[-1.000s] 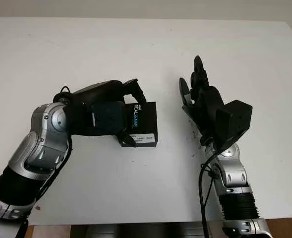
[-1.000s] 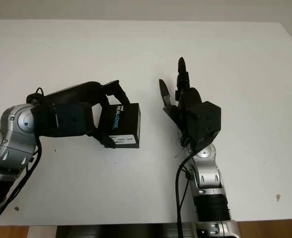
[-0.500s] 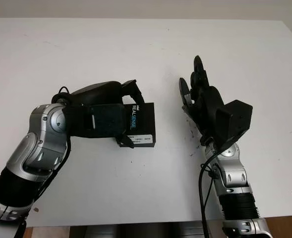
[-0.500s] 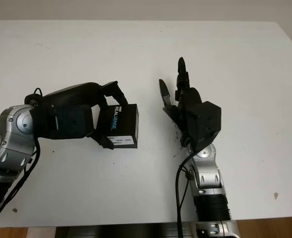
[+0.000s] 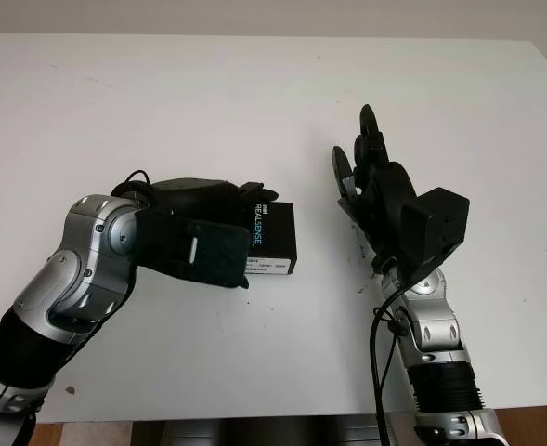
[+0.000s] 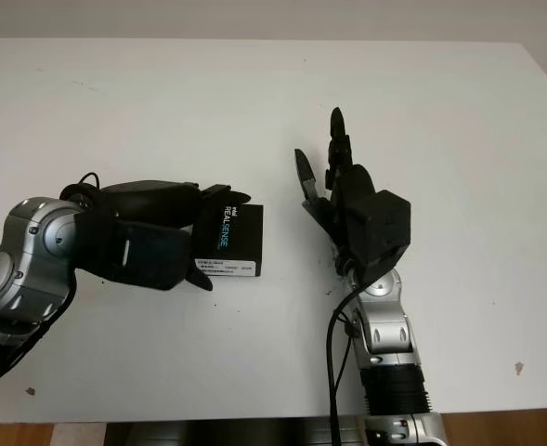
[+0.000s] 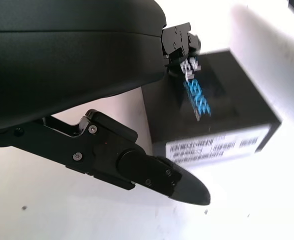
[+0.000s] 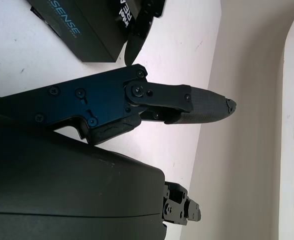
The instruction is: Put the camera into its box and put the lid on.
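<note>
Left eye view has the closed black box (image 5: pixel 271 238) lying flat on the white worktop (image 5: pixel 254 102), about midway between its left and right edges and nearer the front edge. The left hand (image 5: pixel 219 243) sits against the box's left side, one of its fingers (image 7: pixel 156 172) along the labelled front face and another over the top, though no firm grip is evident, and they are opening, letting go of it. The right hand (image 5: pixel 366 177) hovers open just right of the box, palm toward it, likely ready to help.
</note>
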Robot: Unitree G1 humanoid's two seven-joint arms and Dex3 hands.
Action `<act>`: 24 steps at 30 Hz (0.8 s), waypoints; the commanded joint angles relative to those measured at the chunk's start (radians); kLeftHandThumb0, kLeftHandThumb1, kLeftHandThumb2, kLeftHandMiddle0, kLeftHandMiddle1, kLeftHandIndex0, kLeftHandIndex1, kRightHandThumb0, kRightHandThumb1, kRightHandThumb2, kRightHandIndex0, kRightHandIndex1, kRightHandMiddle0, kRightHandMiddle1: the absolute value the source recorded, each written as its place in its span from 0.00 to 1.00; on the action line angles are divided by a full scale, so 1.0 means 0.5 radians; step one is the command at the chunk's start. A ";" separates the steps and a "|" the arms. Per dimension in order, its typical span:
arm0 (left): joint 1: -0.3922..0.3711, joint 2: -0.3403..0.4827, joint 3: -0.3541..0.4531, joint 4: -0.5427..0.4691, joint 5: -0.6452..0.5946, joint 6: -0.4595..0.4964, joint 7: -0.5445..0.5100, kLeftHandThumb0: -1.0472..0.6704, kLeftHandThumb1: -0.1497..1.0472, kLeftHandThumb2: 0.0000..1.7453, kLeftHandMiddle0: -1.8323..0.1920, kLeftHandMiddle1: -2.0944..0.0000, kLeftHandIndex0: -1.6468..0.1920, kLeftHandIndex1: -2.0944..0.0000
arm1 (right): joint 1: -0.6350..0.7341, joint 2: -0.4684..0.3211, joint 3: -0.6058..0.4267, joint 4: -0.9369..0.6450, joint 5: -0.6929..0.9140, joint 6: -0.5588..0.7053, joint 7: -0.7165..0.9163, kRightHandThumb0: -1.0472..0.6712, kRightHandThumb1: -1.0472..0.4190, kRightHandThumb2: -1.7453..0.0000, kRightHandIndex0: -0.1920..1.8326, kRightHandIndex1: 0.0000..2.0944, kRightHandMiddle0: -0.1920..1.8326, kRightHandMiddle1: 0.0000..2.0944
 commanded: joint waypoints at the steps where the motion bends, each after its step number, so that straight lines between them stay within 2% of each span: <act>1: 0.017 0.021 -0.043 -0.046 0.030 -0.019 -0.054 0.13 0.96 0.03 1.00 1.00 1.00 1.00 | 0.007 0.002 -0.003 -0.035 0.006 0.001 0.001 0.19 0.00 0.73 0.00 0.03 0.02 0.03; 11: 0.100 0.070 0.001 -0.130 0.030 -0.151 -0.110 0.12 0.99 0.04 1.00 1.00 1.00 1.00 | 0.012 0.000 -0.001 -0.030 -0.002 -0.024 -0.001 0.19 0.00 0.73 0.00 0.03 0.02 0.03; 12: 0.127 0.088 0.009 -0.146 0.043 -0.189 -0.087 0.12 0.99 0.07 1.00 1.00 1.00 1.00 | 0.013 -0.001 -0.001 -0.033 0.000 -0.020 0.001 0.19 0.00 0.73 0.00 0.03 0.02 0.03; 14: 0.231 0.149 0.031 -0.167 0.132 -0.350 0.071 0.11 1.00 0.22 1.00 1.00 1.00 1.00 | 0.014 0.001 -0.001 -0.034 0.002 -0.017 0.001 0.19 0.00 0.73 0.00 0.03 0.02 0.02; 15: 0.294 0.174 0.060 -0.168 0.165 -0.416 0.160 0.10 1.00 0.26 1.00 1.00 1.00 1.00 | 0.016 0.001 0.001 -0.033 -0.004 -0.017 -0.002 0.19 0.00 0.73 0.00 0.03 0.02 0.02; 16: 0.342 0.182 0.098 -0.166 0.178 -0.444 0.221 0.10 1.00 0.34 1.00 1.00 1.00 1.00 | 0.016 0.000 0.003 -0.030 -0.007 -0.020 -0.002 0.18 0.00 0.73 0.00 0.03 0.02 0.03; 17: 0.381 0.172 0.149 -0.155 0.165 -0.448 0.275 0.10 1.00 0.37 1.00 1.00 1.00 1.00 | 0.016 -0.002 0.003 -0.024 -0.004 -0.027 0.003 0.18 0.00 0.73 0.00 0.03 0.02 0.03; 20: 0.435 0.089 0.340 -0.140 0.020 -0.372 0.390 0.11 1.00 0.42 1.00 1.00 1.00 1.00 | 0.026 -0.008 -0.003 -0.024 0.011 -0.042 0.026 0.19 0.00 0.72 0.00 0.03 0.02 0.02; 24: 0.419 -0.033 0.526 -0.135 -0.147 -0.256 0.538 0.09 1.00 0.45 1.00 1.00 1.00 1.00 | 0.033 -0.013 -0.019 -0.031 0.029 -0.039 0.046 0.20 0.00 0.72 0.00 0.03 0.02 0.02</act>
